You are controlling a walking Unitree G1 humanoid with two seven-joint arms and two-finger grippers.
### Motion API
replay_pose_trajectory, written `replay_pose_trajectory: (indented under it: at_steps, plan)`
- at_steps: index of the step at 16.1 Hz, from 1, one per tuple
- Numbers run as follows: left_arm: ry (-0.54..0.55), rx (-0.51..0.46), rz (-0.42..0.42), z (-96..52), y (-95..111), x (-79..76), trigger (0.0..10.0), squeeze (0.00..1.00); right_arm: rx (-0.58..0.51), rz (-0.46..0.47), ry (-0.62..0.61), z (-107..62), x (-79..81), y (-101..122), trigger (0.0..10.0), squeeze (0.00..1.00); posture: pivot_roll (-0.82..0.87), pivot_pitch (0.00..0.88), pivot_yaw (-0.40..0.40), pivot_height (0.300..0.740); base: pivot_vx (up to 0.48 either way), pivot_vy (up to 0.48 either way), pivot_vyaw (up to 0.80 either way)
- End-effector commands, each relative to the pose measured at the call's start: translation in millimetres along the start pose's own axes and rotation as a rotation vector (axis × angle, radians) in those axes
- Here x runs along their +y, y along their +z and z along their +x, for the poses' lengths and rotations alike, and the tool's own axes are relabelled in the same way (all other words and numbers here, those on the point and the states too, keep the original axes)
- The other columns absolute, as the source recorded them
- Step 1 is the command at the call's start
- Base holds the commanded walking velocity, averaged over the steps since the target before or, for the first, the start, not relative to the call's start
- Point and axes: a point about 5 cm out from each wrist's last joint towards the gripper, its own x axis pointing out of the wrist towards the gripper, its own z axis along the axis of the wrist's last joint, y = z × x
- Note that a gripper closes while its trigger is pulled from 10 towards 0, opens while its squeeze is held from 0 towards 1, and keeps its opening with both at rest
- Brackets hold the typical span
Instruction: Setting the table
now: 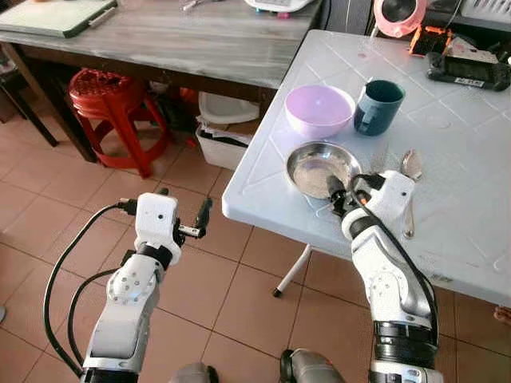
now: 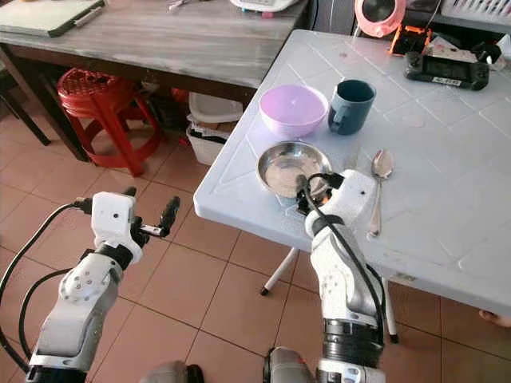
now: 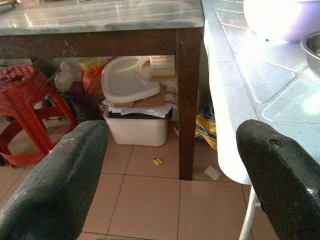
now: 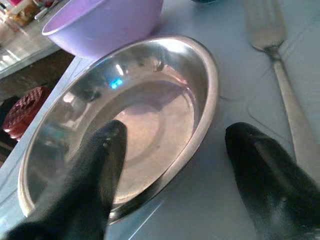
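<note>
A shallow steel plate lies near the front left corner of the white table. Behind it stand a purple bowl and a teal cup. A spoon lies to the plate's right. My right gripper is open at the plate's near rim. In the right wrist view one finger is over the plate's inside and the other is outside the rim, beside a fork. My left gripper hangs open and holds nothing, over the floor left of the table.
A dark wooden table with a grey top stands to the left rear, with a red stool and a white bin under it. A black controller and a pink object sit at the white table's far side.
</note>
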Motion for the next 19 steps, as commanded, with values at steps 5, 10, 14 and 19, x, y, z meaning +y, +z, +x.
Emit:
replay_pose_trajectory:
  at_steps: [5, 10, 14, 19]
  plan:
    - [0.005, 0.002, -0.002, -0.4, 0, -0.4, 10.0, 0.00, 0.028, 0.025, -0.008, 4.3, 0.7, 0, 0.0, 0.00, -0.02, 0.099, 0.035, 0.740, 0.000, 0.000, 0.00]
    - [0.009, 0.002, -0.002, -0.4, 0, -0.6, 10.0, 0.00, 0.062, 0.031, -0.030, 4.8, -3.8, -5, 0.0, 0.00, -0.02, 0.095, 0.033, 0.740, 0.000, 0.000, 0.00]
    - [0.008, -0.001, 0.000, 0.8, 0, -0.9, 10.0, 0.00, 0.064, 0.028, -0.039, 5.5, -5.7, -4, 0.0, 0.00, -0.02, 0.088, 0.031, 0.740, 0.000, 0.000, 0.00]
    - [0.010, -0.006, 0.003, 2.1, 1, -1.1, 10.0, 0.00, 0.058, 0.017, -0.093, 6.5, -15.3, -3, 0.0, 0.00, -0.02, 0.078, 0.032, 0.740, 0.000, 0.000, 0.00]
